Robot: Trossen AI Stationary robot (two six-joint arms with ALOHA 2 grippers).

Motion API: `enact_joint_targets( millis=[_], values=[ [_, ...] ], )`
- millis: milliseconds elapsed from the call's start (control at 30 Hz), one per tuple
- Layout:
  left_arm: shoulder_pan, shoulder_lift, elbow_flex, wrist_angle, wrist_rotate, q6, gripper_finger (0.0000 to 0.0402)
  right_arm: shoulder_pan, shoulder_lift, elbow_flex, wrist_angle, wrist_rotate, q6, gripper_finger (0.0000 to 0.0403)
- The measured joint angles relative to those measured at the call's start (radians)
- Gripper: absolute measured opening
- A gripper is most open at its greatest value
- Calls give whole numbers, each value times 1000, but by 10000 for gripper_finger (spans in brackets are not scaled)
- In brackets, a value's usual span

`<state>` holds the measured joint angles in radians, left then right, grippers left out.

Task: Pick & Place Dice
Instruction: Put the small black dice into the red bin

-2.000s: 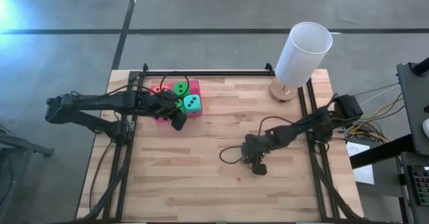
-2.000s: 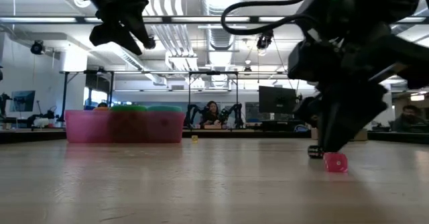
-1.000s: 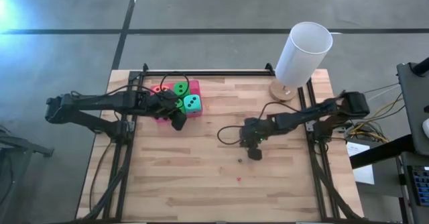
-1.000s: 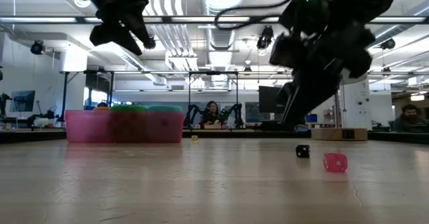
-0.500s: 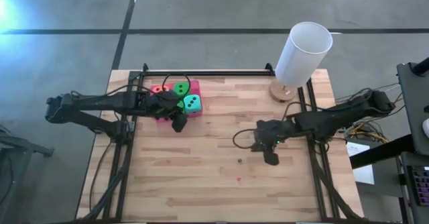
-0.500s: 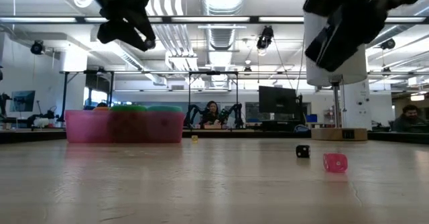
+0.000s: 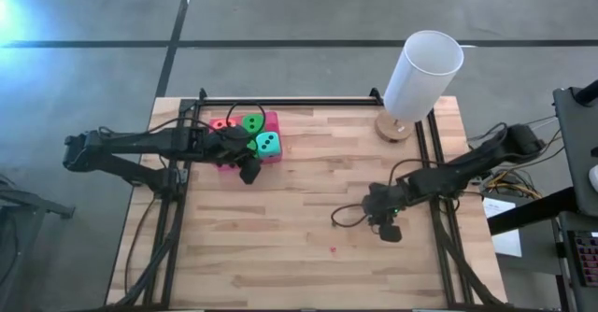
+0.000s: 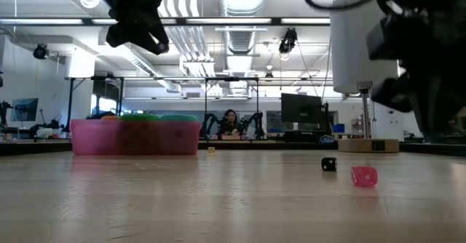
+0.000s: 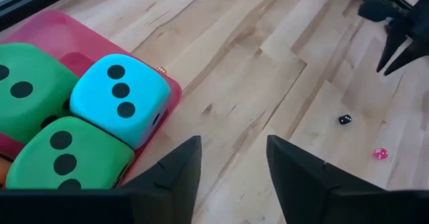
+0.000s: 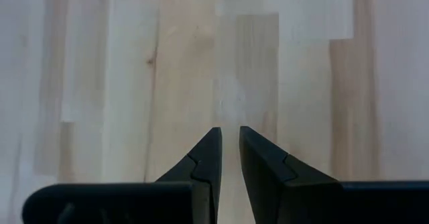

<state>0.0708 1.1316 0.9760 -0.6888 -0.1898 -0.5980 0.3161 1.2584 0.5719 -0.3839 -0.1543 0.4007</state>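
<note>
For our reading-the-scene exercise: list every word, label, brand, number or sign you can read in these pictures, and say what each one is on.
No words, brands or written numbers can be read anywhere.
Teal die: three black pips on its top face, not a numeral.
Green dice: pips partly cut off.
Tiny black die and tiny pink die: marks too small to read.
Room screens: too blurred.

Matt soft-looking dice (image 9: 119, 100), translucent plastic tray (image 9: 50, 33), pale wooden table (image 7: 308, 200).
</note>
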Motion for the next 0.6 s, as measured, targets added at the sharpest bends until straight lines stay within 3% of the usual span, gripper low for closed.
enact_joint_targets(
  millis=[600],
  values=[
    [0,0,0,-3,0,-3,171,-6,247,-3,245,-6,41,52]
  ],
)
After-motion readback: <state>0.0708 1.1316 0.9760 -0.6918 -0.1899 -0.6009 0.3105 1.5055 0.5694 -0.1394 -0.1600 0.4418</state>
